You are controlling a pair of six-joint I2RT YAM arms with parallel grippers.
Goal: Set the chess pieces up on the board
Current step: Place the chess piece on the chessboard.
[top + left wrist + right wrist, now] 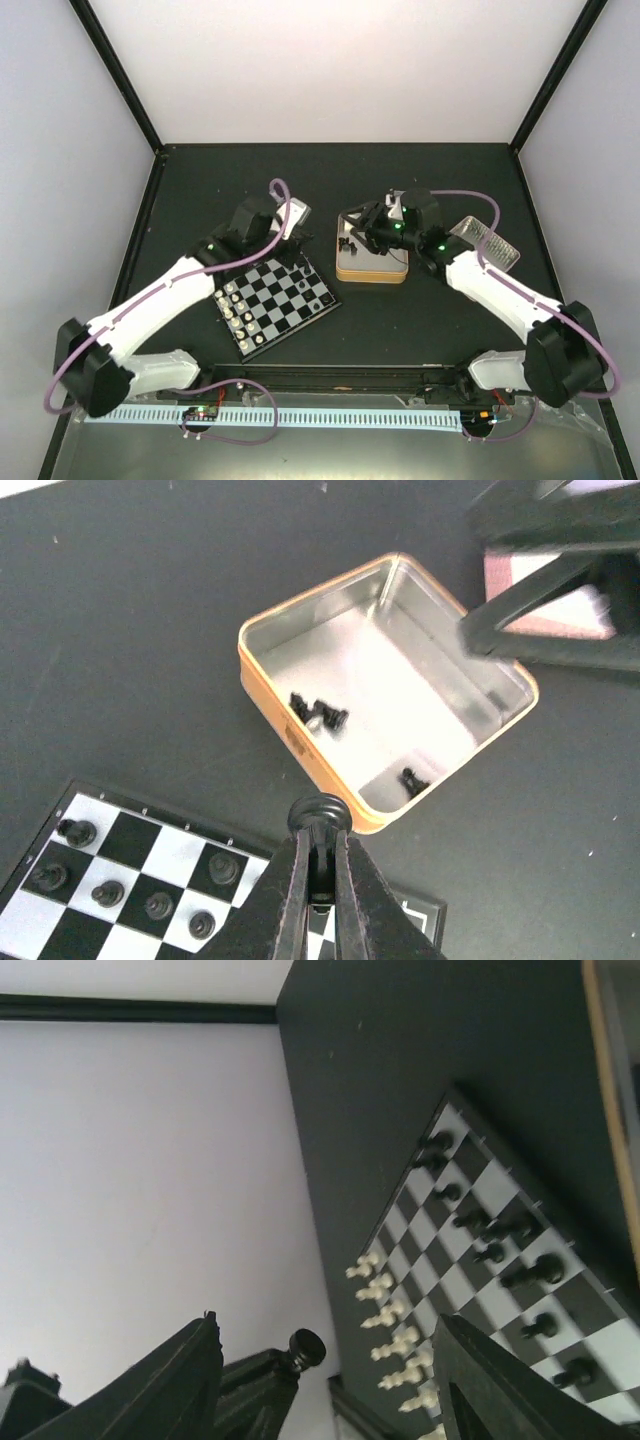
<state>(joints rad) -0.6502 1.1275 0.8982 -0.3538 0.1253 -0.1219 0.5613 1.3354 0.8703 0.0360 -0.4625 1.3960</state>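
The board (285, 300) lies in front of the left arm, tilted. Black chess pieces (158, 906) stand along its far side (492, 1228). My left gripper (322, 842) hangs over the board's far corner, shut on one black piece (320, 815) whose round base sticks out past the fingertips. In the top view the left gripper (283, 238) sits over the board's far corner, left of the tin. My right gripper (330, 1360) is open with nothing in its jaws. It hovers over the tin (352, 240), and the left gripper's held piece (306, 1346) shows beyond it.
A gold-rimmed tin (300, 752) right of the board holds loose black pieces (318, 712). Cream pieces (385, 1315) line the board's near-left side (235, 310). A clear rectangular lid (487, 243) lies right of the tin (372, 275). Black frame walls enclose the table.
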